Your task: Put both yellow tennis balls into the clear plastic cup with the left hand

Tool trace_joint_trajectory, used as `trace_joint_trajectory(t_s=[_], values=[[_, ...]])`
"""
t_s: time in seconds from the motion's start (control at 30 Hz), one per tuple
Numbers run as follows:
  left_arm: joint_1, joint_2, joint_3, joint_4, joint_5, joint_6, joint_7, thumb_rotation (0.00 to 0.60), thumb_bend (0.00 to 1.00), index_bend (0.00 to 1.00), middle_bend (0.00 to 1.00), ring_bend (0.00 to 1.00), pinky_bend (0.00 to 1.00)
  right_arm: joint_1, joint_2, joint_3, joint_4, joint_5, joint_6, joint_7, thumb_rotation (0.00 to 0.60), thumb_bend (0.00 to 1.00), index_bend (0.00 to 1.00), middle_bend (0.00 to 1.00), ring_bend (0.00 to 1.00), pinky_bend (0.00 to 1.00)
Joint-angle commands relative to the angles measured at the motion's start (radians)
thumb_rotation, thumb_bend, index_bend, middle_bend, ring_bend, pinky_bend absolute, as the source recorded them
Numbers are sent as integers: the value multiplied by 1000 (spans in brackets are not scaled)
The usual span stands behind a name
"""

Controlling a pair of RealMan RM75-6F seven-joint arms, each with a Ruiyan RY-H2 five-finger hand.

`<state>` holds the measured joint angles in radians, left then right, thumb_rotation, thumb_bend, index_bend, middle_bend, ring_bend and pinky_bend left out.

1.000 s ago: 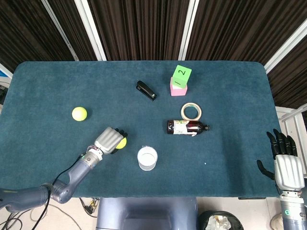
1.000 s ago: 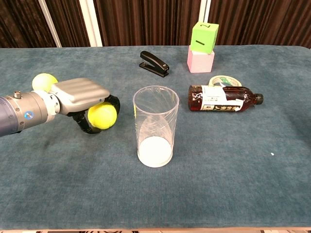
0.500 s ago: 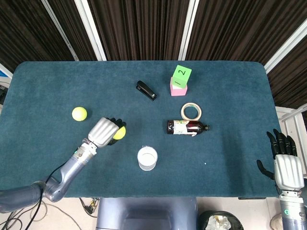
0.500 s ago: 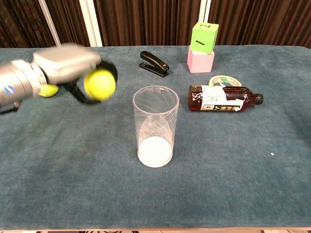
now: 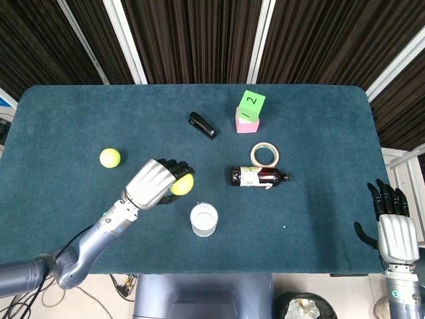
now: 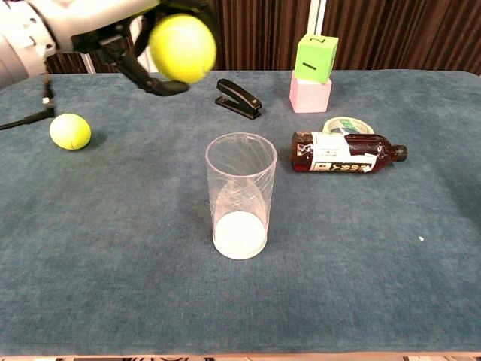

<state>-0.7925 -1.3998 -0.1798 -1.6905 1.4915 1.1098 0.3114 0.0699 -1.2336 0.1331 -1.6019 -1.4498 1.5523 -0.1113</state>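
The left hand [image 6: 143,41] grasped a bright yellow, fuzzy tennis ball [image 6: 182,47], raised well above the table [image 5: 66,133], up and left of the cup [image 6: 240,195]. The clear cup stood upright, mouth up, its long axis vertical. A second ball [image 6: 70,131] lay on the table at far left. The right hand [image 5: 396,232] hung off the table edge with its fingers apart, holding nothing.

The left hand [image 5: 154,184], gripping one yellow felt tennis ball [image 6: 182,47] in its black fingers [image 6: 150,79], rises off the teal cloth table [image 5: 319,146]. A second ago it sat low on the cloth; now it is high in the chest view. In the head view it also shifts rightward, closer to the clear plastic cup [image 6: 240,195], the ball at the fingertips' cup side.
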Motion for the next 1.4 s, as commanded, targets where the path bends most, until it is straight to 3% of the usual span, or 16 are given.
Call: trace_joint_trajectory(t_s=[0.03,0.43,0.8,1.07,1.4], values=[[-27,0,-11,-60,-21,-37,76,600,349,449,500,480,650,0,1,1,0,1,0,1,600,352,90,0,0,0],[-71,-49,8,-133,-68,-110,221,600,344,446,500,479,649,-2,6,8,-3,5,6,10,600,352,90,0,0,0],[-77,-70,31,-144,-84,-115,292,600,316,424,471,445,632,-4,11,10,-9,5,13,13,600,352,90,0,0,0],[-69,-57,41,-154,-82,-104,307,600,136,389,403,393,606,-5,10,11,-6,12,9,14,600,352,90,0,0,0],[-65,-33,42,-166,-83,-101,294,600,88,373,376,372,577,-6,9,10,-6,16,8,9,600,352,90,0,0,0]])
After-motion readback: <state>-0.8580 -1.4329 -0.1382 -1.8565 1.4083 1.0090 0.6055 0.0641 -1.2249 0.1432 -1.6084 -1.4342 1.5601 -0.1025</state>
